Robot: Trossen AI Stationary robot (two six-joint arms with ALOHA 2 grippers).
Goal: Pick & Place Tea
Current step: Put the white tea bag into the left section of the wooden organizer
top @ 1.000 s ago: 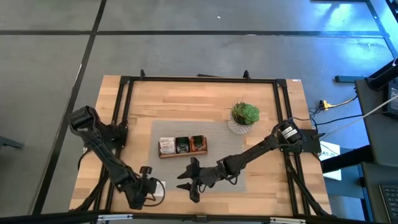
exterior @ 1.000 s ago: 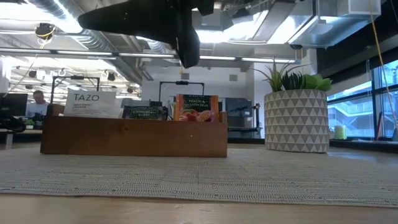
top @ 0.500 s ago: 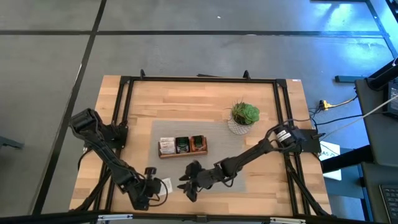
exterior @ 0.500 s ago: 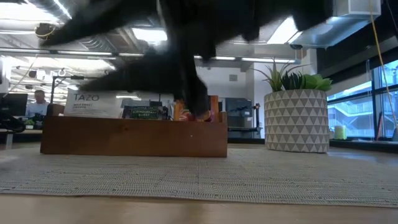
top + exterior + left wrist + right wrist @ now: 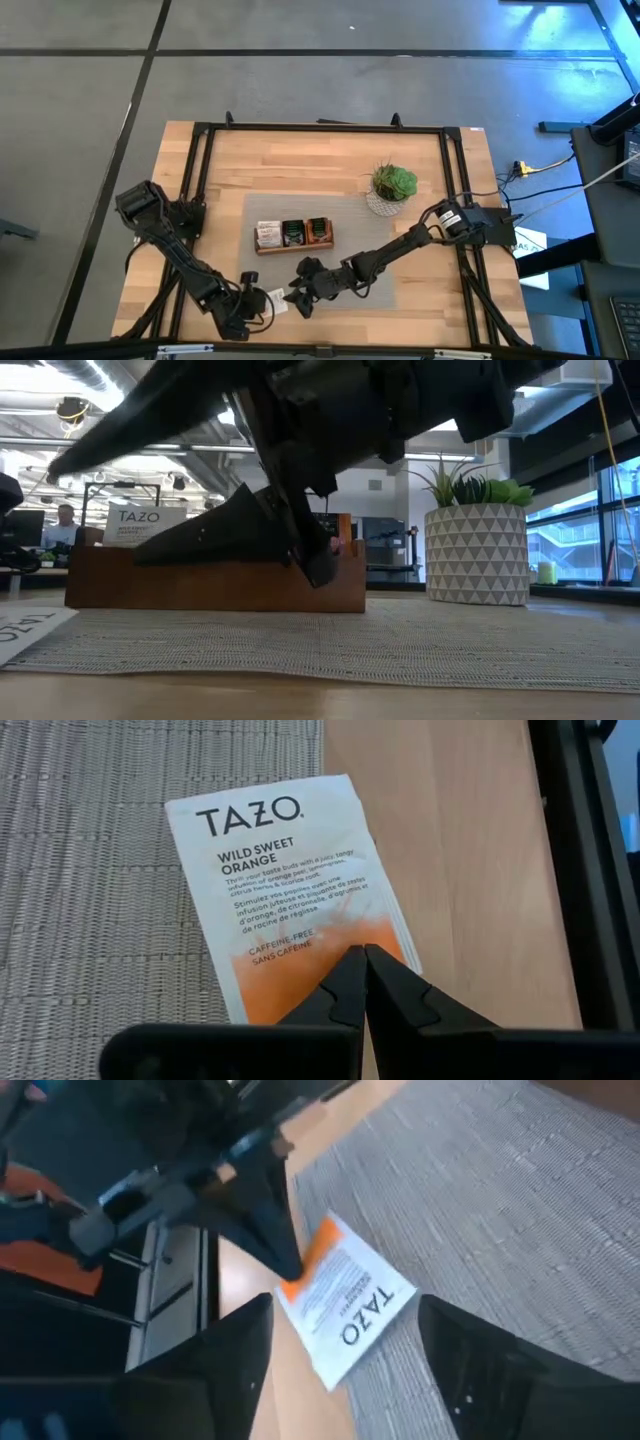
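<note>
Tea sachet (image 5: 290,905) (white and orange, marked Wild Sweet Orange) is pinched by its orange end in the left end effector (image 5: 364,982), fingers pressed together on it, and it hangs flat over the edge where the woven mat (image 5: 95,870) meets the bare bench (image 5: 440,850). Thin paper like this looks light, limp and easily creased, so an edge grip suits it. The right end effector (image 5: 345,1370) is spread wide just beside the sachet, its free white end toward it, with the wooden tray (image 5: 292,236) nearby.
</note>
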